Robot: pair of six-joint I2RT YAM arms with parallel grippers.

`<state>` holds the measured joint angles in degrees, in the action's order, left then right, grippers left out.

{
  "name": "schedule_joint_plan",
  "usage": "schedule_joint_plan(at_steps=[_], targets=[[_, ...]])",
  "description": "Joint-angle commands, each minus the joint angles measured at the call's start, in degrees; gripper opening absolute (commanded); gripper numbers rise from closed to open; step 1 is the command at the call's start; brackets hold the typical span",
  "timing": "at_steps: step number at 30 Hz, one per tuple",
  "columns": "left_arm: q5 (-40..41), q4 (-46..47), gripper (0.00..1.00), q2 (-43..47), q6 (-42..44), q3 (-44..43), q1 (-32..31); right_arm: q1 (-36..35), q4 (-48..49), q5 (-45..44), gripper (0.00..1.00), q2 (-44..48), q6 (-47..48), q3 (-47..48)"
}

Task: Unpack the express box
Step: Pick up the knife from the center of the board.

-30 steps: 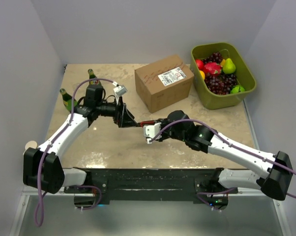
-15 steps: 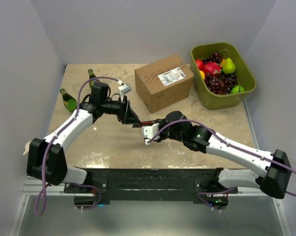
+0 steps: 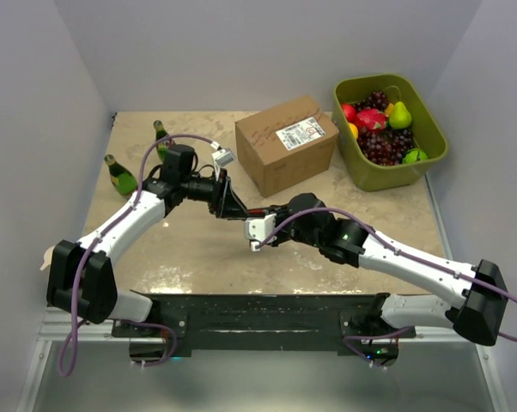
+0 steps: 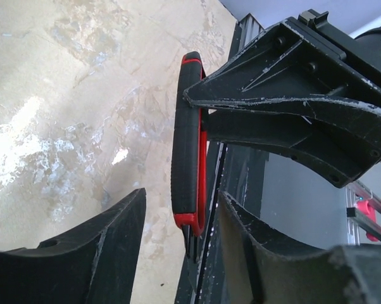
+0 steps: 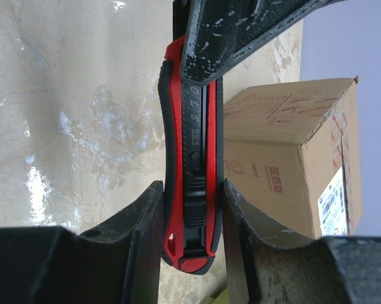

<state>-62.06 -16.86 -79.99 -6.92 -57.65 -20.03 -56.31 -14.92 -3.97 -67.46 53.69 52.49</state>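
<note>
Your right gripper is clamped on the slider end of the red-and-black plastic utility knife. Both of its fingers press the handle's narrow edges, so the tool sticks straight out past the fingertips for the other arm to take. Your left gripper straddles the opposite end from the other direction. Its fingers are parted, with a visible gap to the handle on one side, so it has no hold on the knife. I judge this a handover above the beige marbled tabletop, held in the air so that neither set of fingers has to scrape the surface. The brown corrugated cardboard express box stands just beyond the meeting fingertips, on their far side. It is shut, with its white label on top, and nothing touches it. The olive-green plastic tub of fruit sits beside the box, farther from both grippers. Let the left fingers close fully before the right ones release, or the knife may drop.
</note>
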Motion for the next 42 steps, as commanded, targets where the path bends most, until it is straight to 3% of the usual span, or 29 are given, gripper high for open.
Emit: schedule_joint_plan(at_steps=[1, 17, 18, 21, 27, 29, 30, 31, 33, 35, 36, 37, 39, 42], targets=[[-2.8, 2.71, 0.5, -0.61, -0.81, -0.98, -0.27, -0.81, 3.14, -0.87, 0.0, 0.22, 1.06, 2.88], [-6.67, 0.7, 0.27, -1.49, 2.17, -0.27, -0.62, -1.96, 8.23, -3.24, 0.0, -1.18, 1.94, 2.44], [-6.75, 0.43, 0.24, -1.66, 2.43, -0.45, -0.71, -1.96, 8.24, -3.24, 0.0, -1.09, 2.81, 2.44], [-5.97, -0.1, 0.0, -1.75, 3.05, -0.71, -0.8, -2.04, 9.11, -2.98, 0.0, -0.83, 4.22, 2.18], [-5.44, -1.51, 0.0, -0.26, 5.77, -0.54, -1.24, -2.13, 7.72, -3.15, 0.0, -2.32, 4.06, 4.98], [-4.83, -1.07, 0.0, 0.79, 6.21, -0.36, -1.33, -2.13, 1.86, 0.42, 0.16, -3.11, 2.74, 7.35], [-4.82, -1.07, 0.0, 1.75, 6.21, -0.53, -1.33, -2.05, -0.7, 2.45, 0.3, -3.46, -0.14, 10.41], [-4.73, -1.07, 0.0, 2.2, 6.65, -0.54, -1.41, -1.96, -3.42, 3.78, 0.55, -4.34, -1.73, 12.35], [-4.04, -2.03, 0.0, 3.52, 8.39, -0.45, -1.41, -1.26, -12.04, 10.26, 0.71, -4.7, -6.46, 18.57], [-2.81, -2.47, 0.0, 4.66, 9.9, -0.19, -1.41, 2.16, -19.23, 15.19, 0.77, -4.35, -9.29, 22.9], [-2.19, -2.56, 0.0, 5.01, 10.43, 0.16, -1.41, 4.26, -20.23, 22.35, 0.8, -4.0, -13.22, 26.31], [-1.4, -2.74, 0.0, 5.36, 11.13, 0.25, -1.5, 10.46, -20.59, 26.08, 0.84, -3.73, -16.05, 27.91], [-0.52, -2.21, 0.0, 6.42, 11.66, 0.69, -1.5, 16.91, -22.08, 37.65, 0.87, -5.04, -22.37, 31.95], [1.68, -2.12, 0.0, 8.35, 12.98, 0.87, -1.41, 24.57, -23.93, 45.69, 0.88, -8.11, -27.56, 34.52]])
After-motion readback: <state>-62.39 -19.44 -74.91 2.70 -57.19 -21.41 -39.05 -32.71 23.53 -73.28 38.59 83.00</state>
